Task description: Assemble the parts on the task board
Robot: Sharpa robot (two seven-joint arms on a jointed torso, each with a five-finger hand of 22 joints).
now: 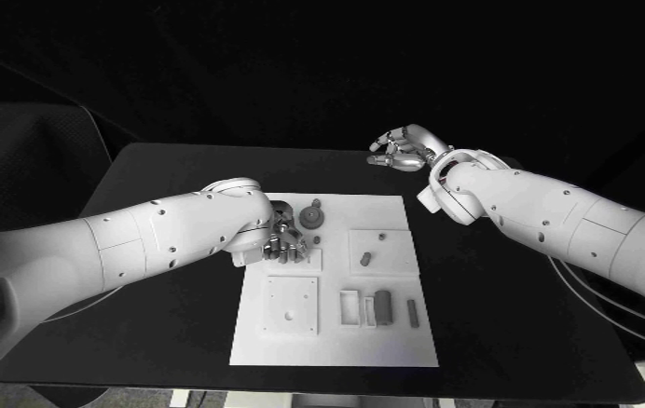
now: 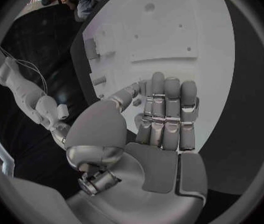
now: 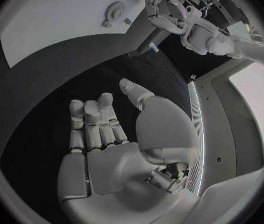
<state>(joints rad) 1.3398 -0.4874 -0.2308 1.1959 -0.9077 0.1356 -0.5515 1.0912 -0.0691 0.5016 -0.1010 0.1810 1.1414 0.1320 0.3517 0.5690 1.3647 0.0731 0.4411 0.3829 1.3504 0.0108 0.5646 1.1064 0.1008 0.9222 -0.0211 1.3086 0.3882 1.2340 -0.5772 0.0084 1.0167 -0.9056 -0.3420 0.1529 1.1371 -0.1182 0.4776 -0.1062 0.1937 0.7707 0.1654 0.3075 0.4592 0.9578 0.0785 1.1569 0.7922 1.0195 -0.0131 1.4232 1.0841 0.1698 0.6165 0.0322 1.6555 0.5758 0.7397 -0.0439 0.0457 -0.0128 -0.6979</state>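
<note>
Task board point(image 1: 390, 212), the white plate, lies at the centre of the black table point(image 1: 161, 170), with small grey parts point(image 1: 383, 306) on its lower half and a round geared part point(image 1: 312, 214) near its top edge. Left hand point(image 1: 283, 238) hovers over the board's upper left, fingers mostly curled, apparently holding nothing. Right hand point(image 1: 407, 147) floats above the bare table beyond the board's upper right, fingers loosely spread, released.

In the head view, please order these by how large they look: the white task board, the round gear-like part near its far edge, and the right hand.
1. task board, by far the largest.
2. right hand, held over the black table beyond the board.
3. round gear-like part, the smallest.

The hand is farther from the camera than the part, yet still plainly larger.
</note>
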